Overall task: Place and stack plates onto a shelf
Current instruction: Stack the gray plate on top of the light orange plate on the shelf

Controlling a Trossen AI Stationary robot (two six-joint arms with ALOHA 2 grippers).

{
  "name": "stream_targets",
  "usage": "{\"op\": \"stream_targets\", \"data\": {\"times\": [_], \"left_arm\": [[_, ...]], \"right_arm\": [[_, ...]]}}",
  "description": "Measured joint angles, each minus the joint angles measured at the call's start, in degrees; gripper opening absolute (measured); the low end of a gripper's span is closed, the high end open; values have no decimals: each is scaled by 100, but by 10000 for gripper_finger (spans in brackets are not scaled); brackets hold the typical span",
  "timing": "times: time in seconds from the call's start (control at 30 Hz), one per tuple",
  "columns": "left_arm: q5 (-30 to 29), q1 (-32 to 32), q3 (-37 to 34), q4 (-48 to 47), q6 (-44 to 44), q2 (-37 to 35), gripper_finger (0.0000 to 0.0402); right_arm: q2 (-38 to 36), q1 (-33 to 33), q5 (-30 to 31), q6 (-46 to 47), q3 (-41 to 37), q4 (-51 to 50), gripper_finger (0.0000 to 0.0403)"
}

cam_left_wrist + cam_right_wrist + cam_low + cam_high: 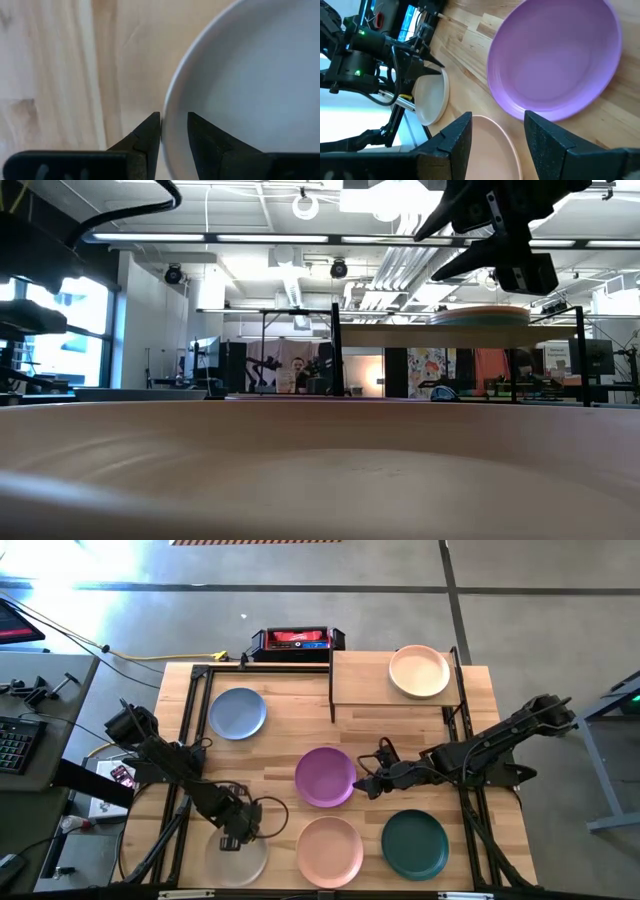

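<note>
My left gripper [232, 836] [174, 131] is at the near left of the table, closing on the far rim of a beige plate [237, 858] that lies flat on the wood. My right gripper [363, 783] [497, 134] hangs open beside the right edge of the purple plate [325, 777] [555, 60], touching nothing. The blue plate [237, 712] and the dark teal plate [415, 843] lie flat on the table. A peach plate [419, 671] rests on the shelf [360, 680]. My left gripper straddles the beige plate's raised rim [172, 107], with one finger [147, 135] outside the rim and the other [207, 137] inside the bowl. The fingers come from above, pointing down. The plate still lies on the table.
A red-and-black box [297, 640] stands at the far edge, left of the shelf. Black frame rails [190, 710] run along the table's left and right sides. Bare wood shows on the shelf's left half and between the blue and purple plates.
</note>
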Motion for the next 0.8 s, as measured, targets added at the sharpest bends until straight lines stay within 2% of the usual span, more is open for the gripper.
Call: {"op": "stream_targets", "data": {"times": [0.1,0.27,0.53,0.8], "left_arm": [[1,0,0,41,21,-2,67],[4,4,0,36,23,-2,9],[15,122,0,-45,99,-54,3],[-37,613,0,-227,468,-516,1]], "right_arm": [[0,0,33,0,-2,0,163],[0,0,35,0,-1,2,163],[0,0,-250,150,-2,2,163],[0,0,-321,100,-2,0,163]]}}
